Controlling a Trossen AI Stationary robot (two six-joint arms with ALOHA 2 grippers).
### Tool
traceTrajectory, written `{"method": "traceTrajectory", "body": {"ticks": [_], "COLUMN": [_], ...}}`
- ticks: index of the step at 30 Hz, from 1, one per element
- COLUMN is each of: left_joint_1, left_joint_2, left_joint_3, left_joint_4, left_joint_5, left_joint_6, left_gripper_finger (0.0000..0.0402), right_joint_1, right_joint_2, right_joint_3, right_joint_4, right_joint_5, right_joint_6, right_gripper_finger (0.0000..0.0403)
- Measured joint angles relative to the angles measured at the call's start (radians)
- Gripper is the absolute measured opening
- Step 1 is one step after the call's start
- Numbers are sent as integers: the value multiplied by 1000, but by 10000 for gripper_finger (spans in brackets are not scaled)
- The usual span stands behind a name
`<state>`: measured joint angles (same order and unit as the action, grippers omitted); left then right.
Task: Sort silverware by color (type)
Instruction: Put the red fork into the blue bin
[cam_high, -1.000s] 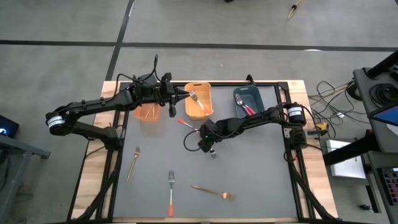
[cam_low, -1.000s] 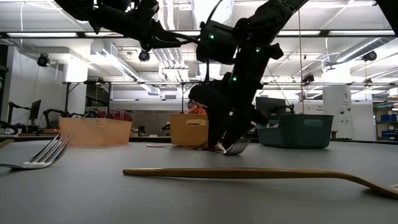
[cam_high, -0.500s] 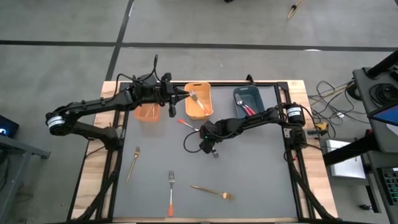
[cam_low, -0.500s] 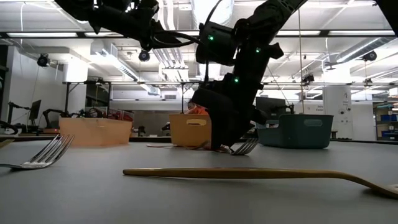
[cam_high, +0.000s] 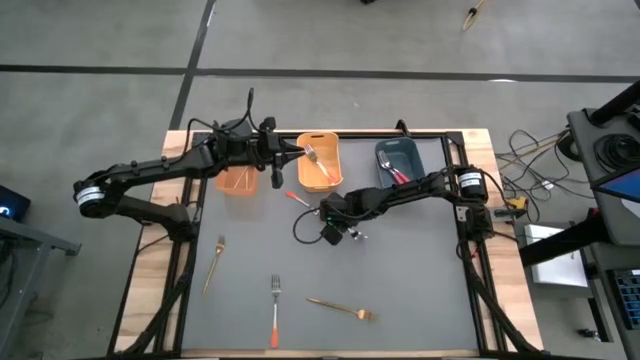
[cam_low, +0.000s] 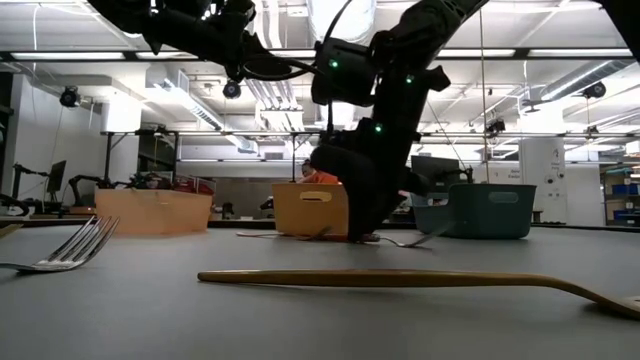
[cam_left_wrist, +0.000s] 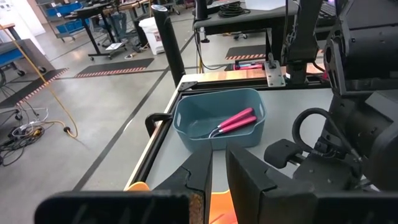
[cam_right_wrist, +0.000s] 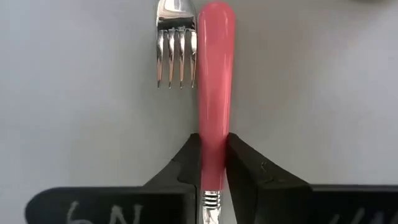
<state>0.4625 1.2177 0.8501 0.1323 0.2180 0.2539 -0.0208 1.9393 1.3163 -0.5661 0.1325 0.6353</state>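
The job is partly done: the right gripper pinches a pink fork, the left gripper is shut and empty beside the orange bin, and three forks lie low on the desk.

Light: I see even, bright ceiling strips overhead.
Shadows: soft, faint on surface.
Focus: nearest gold fork blurred.

Pink-handled fork: we see a glossy, smooth plastic-looking handle; polished metal tines.
Gold fork: we note matt brushed metal.
Tabletop: matt grey mat, bare wood edges.
Blue bin: smooth, satin plastic.
Right end effector: matt black fingers.
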Motion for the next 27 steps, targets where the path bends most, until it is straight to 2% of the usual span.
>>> {"method": "traceTrajectory", "body": {"ticks": [8,11,15,18,23,27], "left_joint_1": [-1,-1,-1,-1,0,-2], "left_joint_2": [0,0,0,0,1,12], "left_joint_3": [-2,-5,-6,-6,-12,-16], "left_joint_4": [-19,-80,-208,-277,-291,-288], "left_joint_5": [15,86,197,227,336,466], "left_joint_6": [-4,16,121,164,165,126], "left_gripper_finger": [29,29,29,29,29,29], "right_joint_1": [13,33,61,83,127,144], "right_joint_2": [-5,-29,-68,-110,-166,-218], "right_joint_3": [118,165,186,183,171,144], "right_joint_4": [-276,-379,-485,-537,-592,-616], "right_joint_5": [-21,-16,-10,19,136,162], "right_joint_6": [-7,-58,-129,-181,-308,-399], "right_gripper_finger": [44,37,37,37,37,37]}}
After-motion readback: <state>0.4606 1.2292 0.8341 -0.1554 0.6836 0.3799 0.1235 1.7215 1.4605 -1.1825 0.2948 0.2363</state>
